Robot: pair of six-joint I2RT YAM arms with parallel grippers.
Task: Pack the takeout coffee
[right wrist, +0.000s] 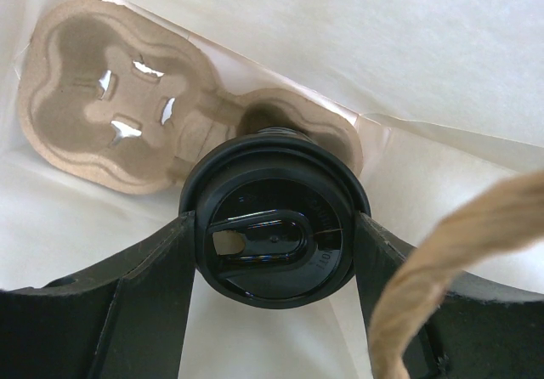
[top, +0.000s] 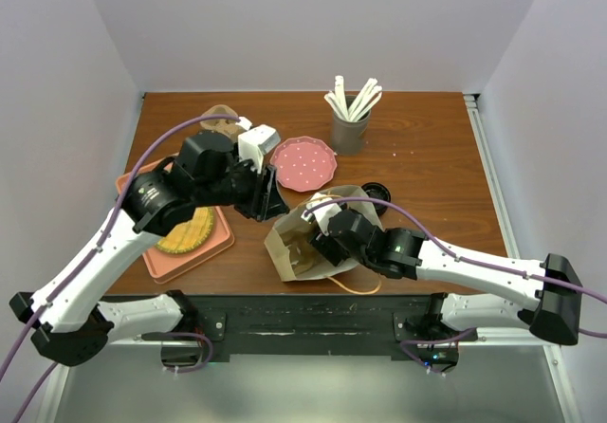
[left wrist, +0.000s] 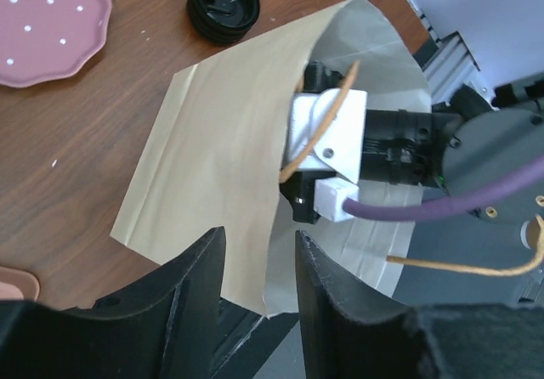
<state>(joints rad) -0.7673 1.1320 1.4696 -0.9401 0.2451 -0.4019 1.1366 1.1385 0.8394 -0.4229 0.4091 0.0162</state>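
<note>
Brown paper bag lies open near the middle of the worktop's near edge. My right gripper is inside it, pinching a takeout coffee cup with a black plastic lid by its sides. The cup is over one well of a beige moulded-pulp cup carrier; whether it is seated I cannot tell. My left gripper is at the bag's mouth, jaws slightly spread, the paper rim just ahead of their tips.
</note>
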